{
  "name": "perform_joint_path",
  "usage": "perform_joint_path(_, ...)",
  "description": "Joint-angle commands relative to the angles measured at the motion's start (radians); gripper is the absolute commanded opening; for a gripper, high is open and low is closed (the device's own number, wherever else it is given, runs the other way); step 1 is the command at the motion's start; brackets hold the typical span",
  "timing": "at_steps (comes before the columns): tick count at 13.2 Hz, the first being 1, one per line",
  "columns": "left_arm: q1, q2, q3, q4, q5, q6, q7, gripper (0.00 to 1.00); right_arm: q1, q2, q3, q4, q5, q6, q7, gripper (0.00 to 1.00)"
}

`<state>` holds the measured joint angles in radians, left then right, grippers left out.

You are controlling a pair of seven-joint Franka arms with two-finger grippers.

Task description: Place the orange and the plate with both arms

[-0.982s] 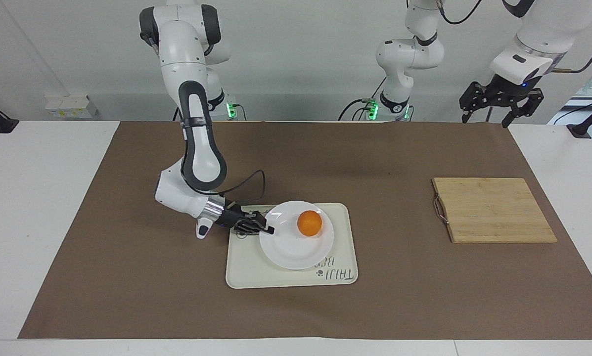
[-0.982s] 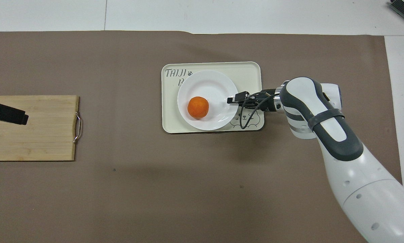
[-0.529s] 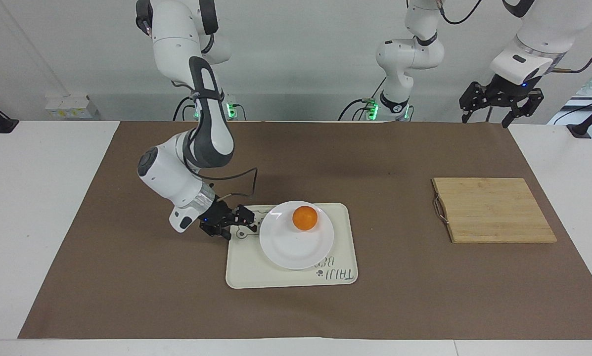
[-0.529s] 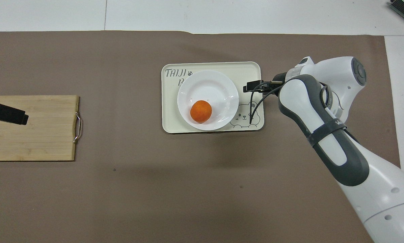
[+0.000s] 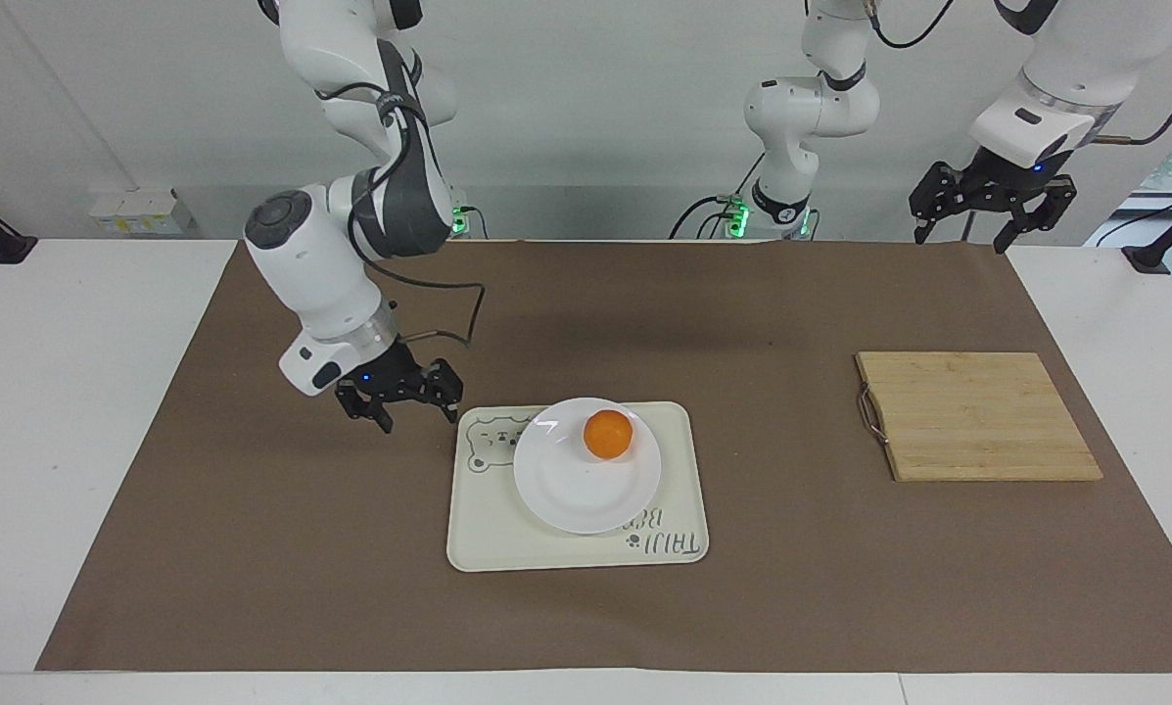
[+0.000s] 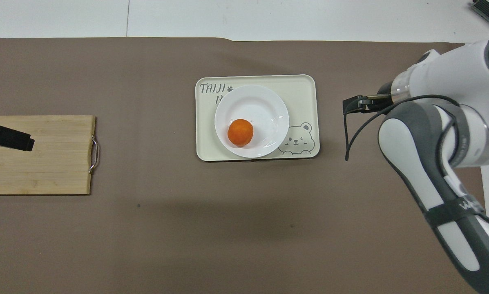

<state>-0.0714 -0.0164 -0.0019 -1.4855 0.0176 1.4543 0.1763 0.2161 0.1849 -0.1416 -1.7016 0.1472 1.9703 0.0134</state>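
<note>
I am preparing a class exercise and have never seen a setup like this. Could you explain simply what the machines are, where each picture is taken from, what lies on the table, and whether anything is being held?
These are two white robot arms, each ending in a black two-fingered gripper. One picture faces the robots from across the table; the other looks steeply down from above their own end, so the sides appear swapped between them.

A brown mat covers the table. Near its middle lies a cream tray with a bear drawing. On the tray sits a white plate, and on the plate an orange. Toward the left arm's end lies a wooden cutting board with a metal handle.

Nothing is held. The right gripper is open, raised over the mat beside the tray. The left gripper is also open and waits, raised at its own end of the table.
</note>
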Motion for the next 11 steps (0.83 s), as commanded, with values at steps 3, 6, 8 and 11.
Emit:
perform_joint_path(3,0.010,-0.013,-0.009,-0.002,0.010,-0.005,-0.011,1.00,-0.049,-0.143,-0.001,-0.021,-0.087,-0.171,0.042,1.00)
perform_joint_path(6,0.010,-0.013,-0.009,-0.002,0.010,-0.005,-0.011,1.00,-0.058,-0.218,-0.004,-0.021,-0.113,-0.260,0.062,1.00)
perform_joint_path(8,0.010,-0.013,-0.009,-0.002,0.010,-0.005,-0.011,1.00,-0.081,-0.254,-0.009,-0.021,-0.123,-0.310,0.062,1.00)
perform_joint_path(11,0.010,-0.013,-0.009,-0.002,0.010,-0.005,-0.011,1.00,-0.090,-0.283,-0.009,-0.020,-0.148,-0.347,0.060,1.00)
